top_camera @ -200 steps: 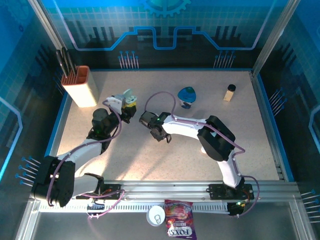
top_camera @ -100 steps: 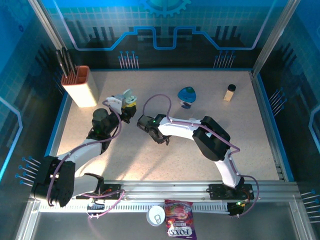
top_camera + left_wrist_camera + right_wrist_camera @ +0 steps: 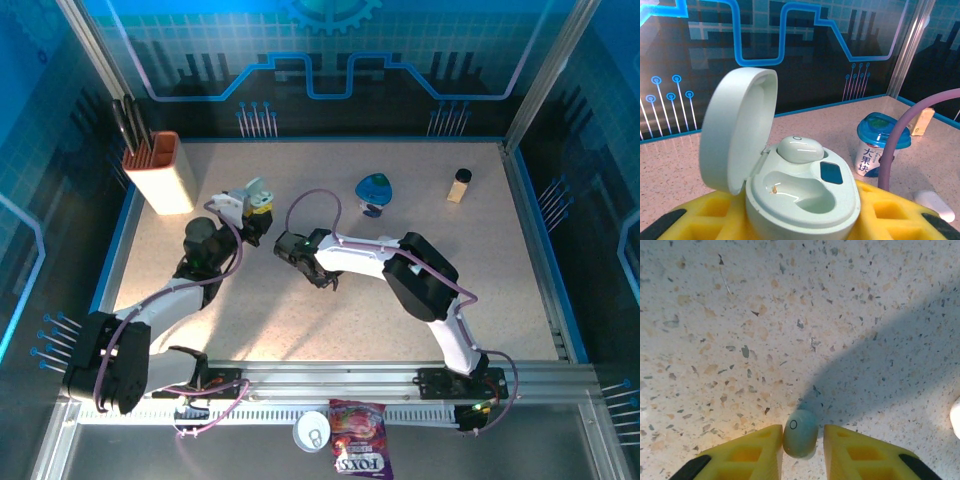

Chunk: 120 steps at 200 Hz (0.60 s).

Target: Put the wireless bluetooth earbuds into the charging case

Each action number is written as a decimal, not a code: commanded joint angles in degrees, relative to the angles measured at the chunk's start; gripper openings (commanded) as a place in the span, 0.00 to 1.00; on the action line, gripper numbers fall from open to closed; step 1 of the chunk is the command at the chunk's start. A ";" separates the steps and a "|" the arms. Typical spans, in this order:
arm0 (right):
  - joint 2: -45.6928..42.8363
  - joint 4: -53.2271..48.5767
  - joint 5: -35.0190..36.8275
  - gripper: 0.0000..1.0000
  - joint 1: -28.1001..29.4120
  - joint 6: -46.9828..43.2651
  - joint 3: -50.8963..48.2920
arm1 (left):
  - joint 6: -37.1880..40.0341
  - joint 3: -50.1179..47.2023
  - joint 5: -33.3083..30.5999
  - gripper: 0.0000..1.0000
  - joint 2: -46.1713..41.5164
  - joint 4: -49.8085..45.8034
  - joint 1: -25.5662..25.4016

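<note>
On the tabletop (image 3: 790, 315), right fingers (image 3: 752, 452) bracket a teal earbud (image 3: 800, 434) — clamped or not, can't tell; left fingers (image 3: 705, 220) grip the open charging case (image 3: 842, 207), near slot (image 3: 795, 192) empty — next: lift, seat it there.

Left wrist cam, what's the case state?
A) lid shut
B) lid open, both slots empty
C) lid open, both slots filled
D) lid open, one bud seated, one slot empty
D: the charging case has its lid swung up, one earbud sits in the rear slot, and the front slot is bare.
</note>
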 commanded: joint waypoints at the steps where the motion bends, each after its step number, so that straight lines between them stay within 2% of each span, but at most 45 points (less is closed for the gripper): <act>1: 1.03 -0.98 0.69 0.26 -0.12 0.06 1.39 | -0.30 -0.51 1.03 0.39 0.22 2.25 0.70; 32: -0.05 -0.18 0.40 0.22 -0.36 -0.51 0.96 | -0.15 -0.39 1.07 0.39 0.66 2.50 0.76; 72: -5.31 3.66 -1.15 0.22 -1.91 -0.97 -2.06 | -0.70 -0.32 1.60 0.39 1.84 3.90 0.73; 95: -11.29 9.43 -5.04 0.22 -3.74 -0.33 -6.40 | -1.87 -0.85 2.21 0.37 3.40 8.12 0.65; 120: -20.17 20.98 -11.30 0.21 -5.51 -0.67 -13.48 | -3.63 -1.36 3.19 0.36 6.55 14.61 0.46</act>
